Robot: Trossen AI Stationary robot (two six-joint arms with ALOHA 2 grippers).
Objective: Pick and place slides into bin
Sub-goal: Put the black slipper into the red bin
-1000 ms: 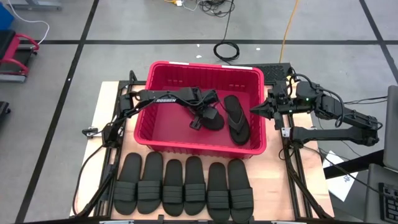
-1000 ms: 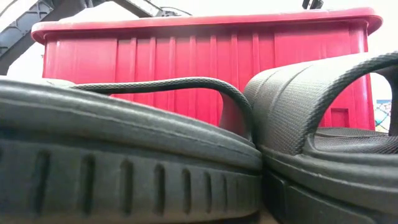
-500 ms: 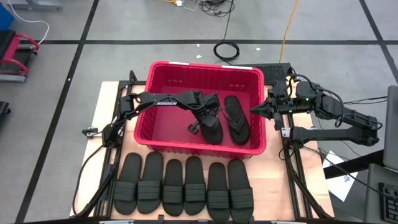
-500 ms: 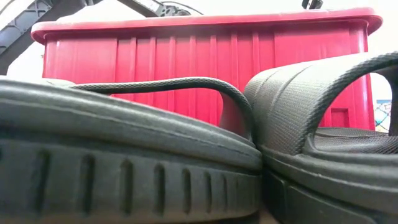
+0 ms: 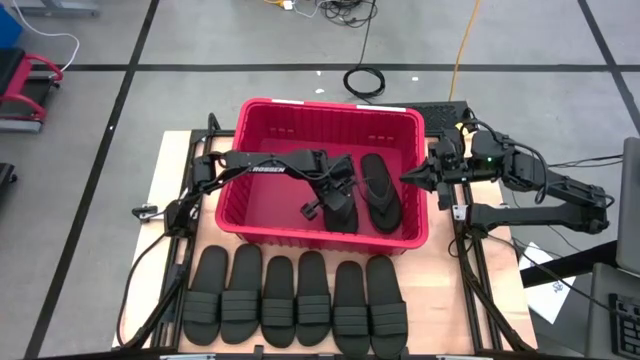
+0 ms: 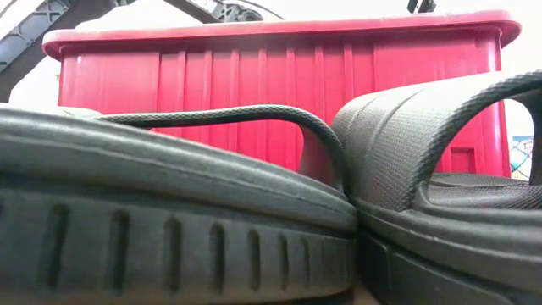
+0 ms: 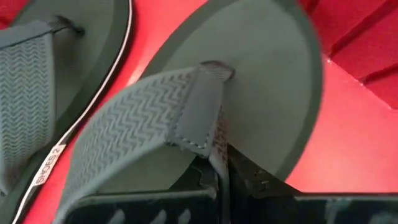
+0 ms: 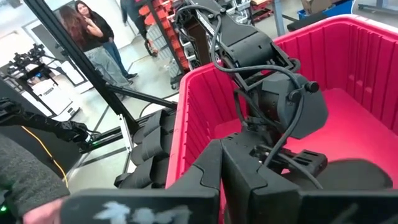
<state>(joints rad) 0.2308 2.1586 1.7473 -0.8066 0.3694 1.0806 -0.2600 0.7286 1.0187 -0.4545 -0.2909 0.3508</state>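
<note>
Inside the red bin (image 5: 262,205), toward its right half, the left end effector (image 5: 335,195) is clenched on the strap of a thong flip-flop (image 5: 341,205); the left wrist view shows its dark fingers (image 7: 211,180) pinched tight around the ribbed strap (image 7: 143,118) just below the toe post, with the sole lying on, or perhaps just above, the crate's red floor. A second flip-flop (image 5: 381,193) lies flat in the bin just beside it, on the right, the two roughly parallel. The left arm reaches over the bin's left wall from the bench's left edge.

Six wide-strap slides (image 5: 296,298) sit in a row on the bench (image 5: 175,150) in front of the bin, side by side and touching or nearly so; the low view looks across two of them (image 6: 169,229) at the bin's ribbed front wall (image 6: 254,93).

The right end effector (image 5: 410,178) waits above the bin's right rim, fingers closed and grasping nothing. Its wrist view looks into the bin toward the left arm, with two people (image 8: 93,31) standing in the room beyond.
</note>
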